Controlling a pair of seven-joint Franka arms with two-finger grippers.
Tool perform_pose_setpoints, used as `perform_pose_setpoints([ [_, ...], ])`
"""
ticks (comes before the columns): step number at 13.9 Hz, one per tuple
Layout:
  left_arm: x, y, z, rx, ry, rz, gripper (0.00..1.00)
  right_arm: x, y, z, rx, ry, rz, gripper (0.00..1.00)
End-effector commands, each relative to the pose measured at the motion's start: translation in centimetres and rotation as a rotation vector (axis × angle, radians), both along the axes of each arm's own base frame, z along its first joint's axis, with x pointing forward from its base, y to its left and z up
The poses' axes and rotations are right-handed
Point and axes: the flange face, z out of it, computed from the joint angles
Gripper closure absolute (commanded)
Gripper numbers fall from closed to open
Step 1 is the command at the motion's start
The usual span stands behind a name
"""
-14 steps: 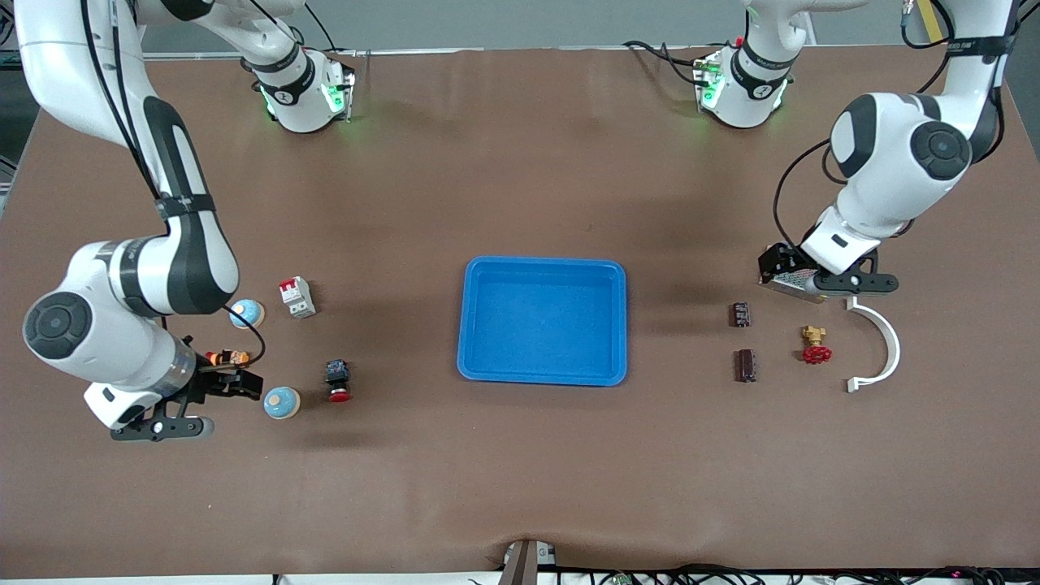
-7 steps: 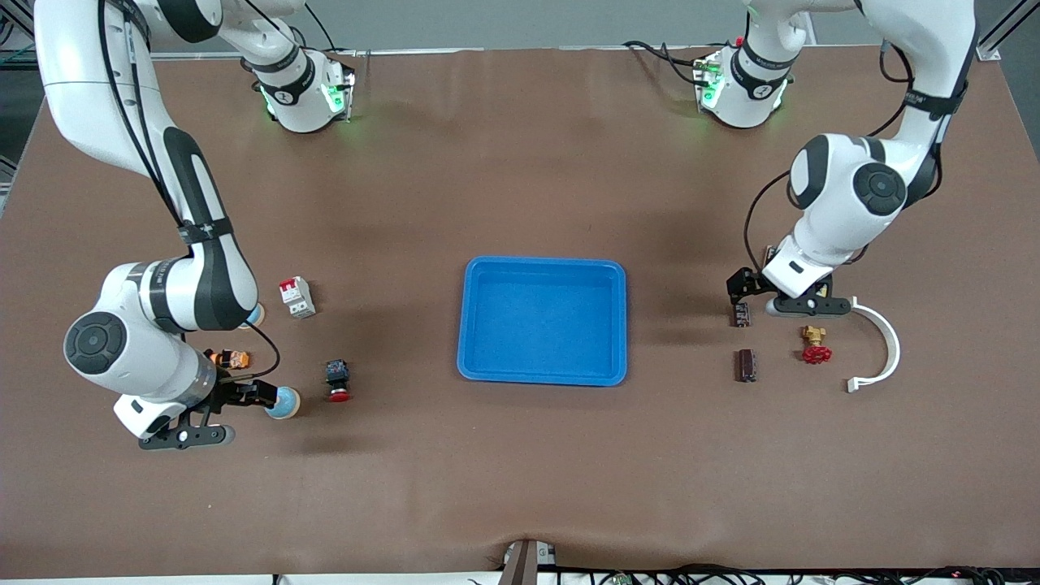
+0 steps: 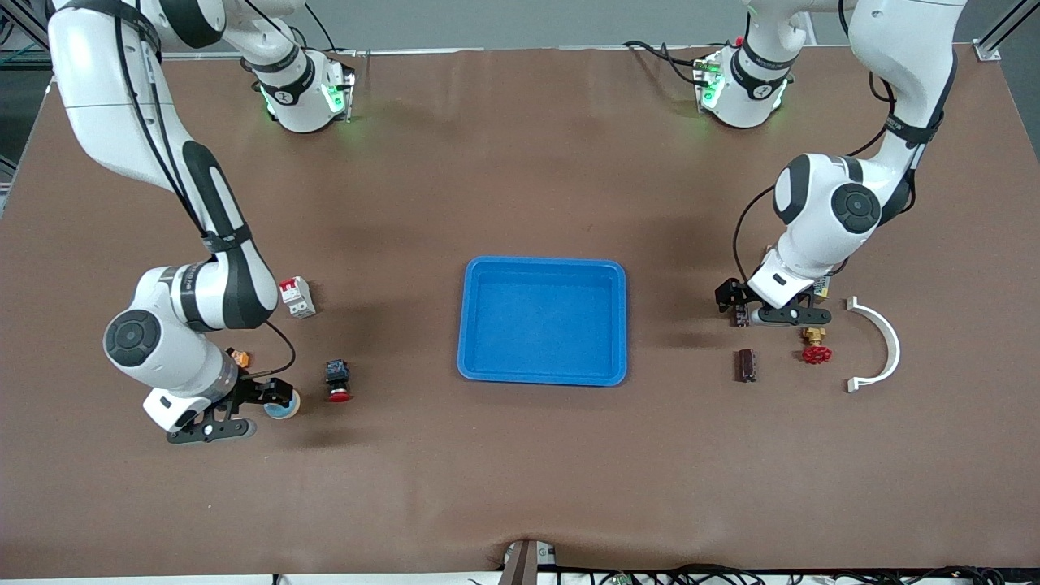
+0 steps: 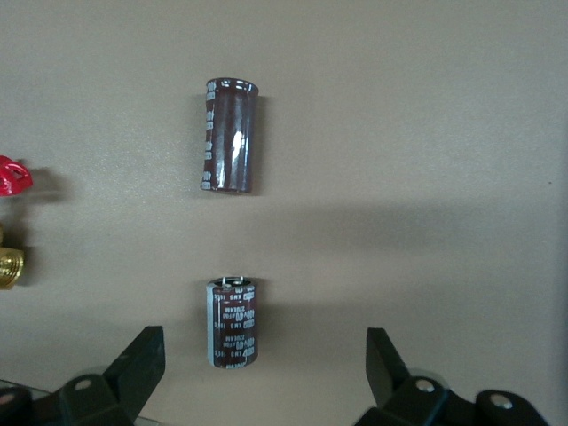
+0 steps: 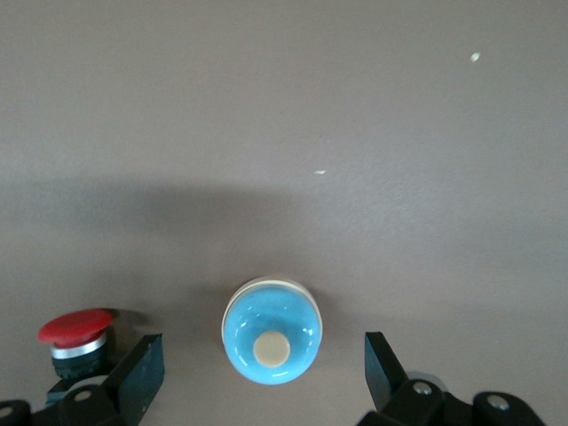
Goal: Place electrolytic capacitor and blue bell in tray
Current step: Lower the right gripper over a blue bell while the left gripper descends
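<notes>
The blue tray (image 3: 543, 262) lies mid-table with nothing in it. A blue bell (image 3: 287, 405) (image 5: 271, 330) sits toward the right arm's end. My right gripper (image 3: 272, 396) (image 5: 264, 359) hangs over it, open, one finger on each side and not touching. Toward the left arm's end lie two dark brown electrolytic capacitors. My left gripper (image 3: 734, 303) (image 4: 264, 359) is open over one capacitor (image 3: 740, 317) (image 4: 232, 322), which lies off-centre between the jaws. The other capacitor (image 3: 745, 365) (image 4: 230, 136) lies nearer the front camera.
A red push button (image 3: 337, 380) (image 5: 75, 333) stands beside the bell. A white circuit breaker (image 3: 296, 296) and a small orange part (image 3: 239, 356) lie by the right arm. A red-handled brass valve (image 3: 815, 349) (image 4: 11, 177) and a white curved clip (image 3: 881, 345) lie beside the capacitors.
Both arms have moved down. The right gripper has come over the blue bell, and the left gripper over the capacitor farther from the front camera. Both stayed open.
</notes>
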Motion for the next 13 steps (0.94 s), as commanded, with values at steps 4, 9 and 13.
perform_pose_setpoints([
  [4,0.4,0.4,-2.0,0.003,-0.012,-0.002,0.00,-1.4,-0.4,-1.4,-0.011,0.045,0.128,0.00],
  [9,0.5,0.8,-3.1,0.005,-0.004,-0.002,0.00,-1.3,-1.9,-2.4,-0.017,0.049,0.179,0.00],
  [13,0.7,2.3,-3.5,0.025,-0.003,-0.015,0.00,-1.1,-1.7,-3.7,-0.014,0.057,0.174,0.00],
])
